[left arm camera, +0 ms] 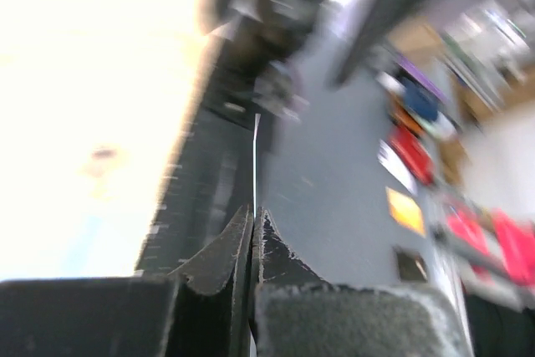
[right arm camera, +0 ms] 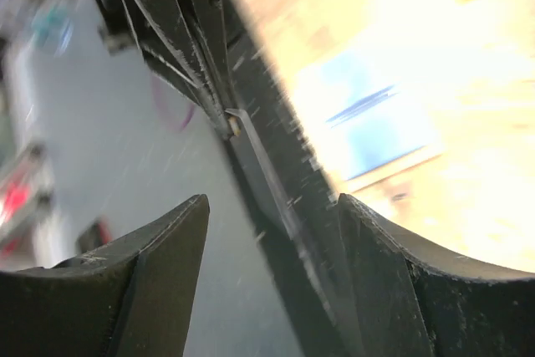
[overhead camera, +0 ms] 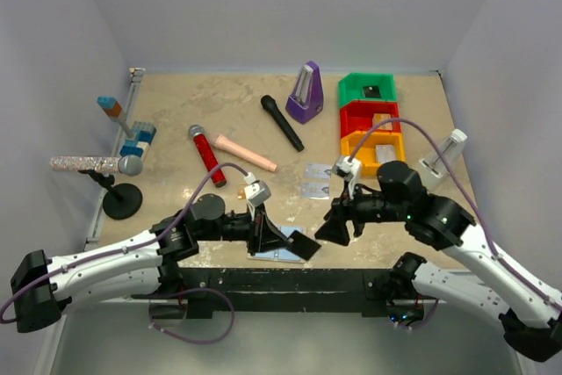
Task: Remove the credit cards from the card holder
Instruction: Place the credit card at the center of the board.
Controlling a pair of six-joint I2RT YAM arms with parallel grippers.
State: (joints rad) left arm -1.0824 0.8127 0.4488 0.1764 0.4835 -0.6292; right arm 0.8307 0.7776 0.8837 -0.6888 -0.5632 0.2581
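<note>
- One card holder (overhead camera: 279,256) lies open, light blue inside up, at 6 o'clock on the worktop (overhead camera: 176,111), at its near edge.
- Left jaws: clenched on one thin dark card (overhead camera: 301,244), over the card holder.
- Right jaws: released, grasping nothing, at 3 o'clock of the dark card.
- Two pale cards lie flat at 1 o'clock from the card holder, near each other: the far card (overhead camera: 317,169) and the near card (overhead camera: 314,189).
</note>
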